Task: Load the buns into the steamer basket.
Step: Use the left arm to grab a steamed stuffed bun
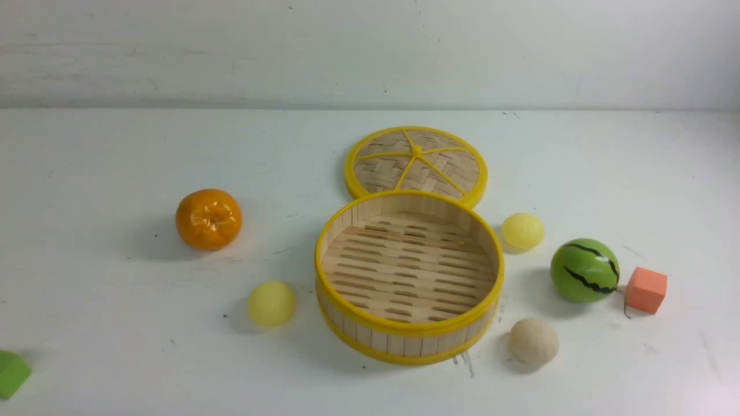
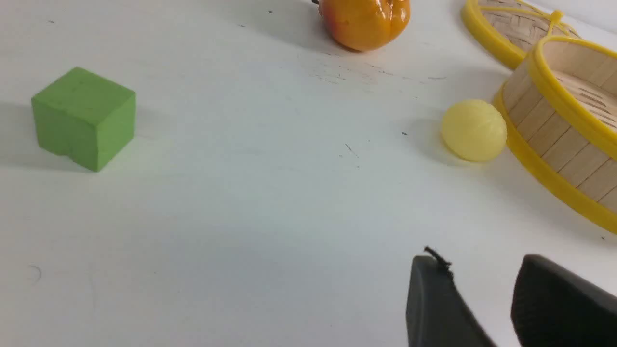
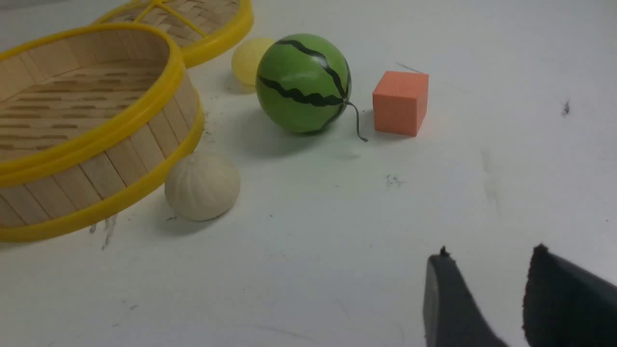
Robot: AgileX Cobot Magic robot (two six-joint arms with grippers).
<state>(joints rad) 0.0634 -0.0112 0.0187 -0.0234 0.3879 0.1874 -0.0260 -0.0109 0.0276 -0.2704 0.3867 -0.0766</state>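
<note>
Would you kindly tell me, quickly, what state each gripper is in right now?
Left gripper: open, fingers apart, holding nothing.
Right gripper: open, fingers apart, holding nothing.

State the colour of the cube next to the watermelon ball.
The cube is orange, matte; clearest in the right wrist view.

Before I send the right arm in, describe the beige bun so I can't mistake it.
Find the steamer basket in the middle of the table. Just off its near right wall, nearer the robot than the watermelon ball, lies the beige bun. It alone is matte off-white; the bun farther back is yellow.
</note>
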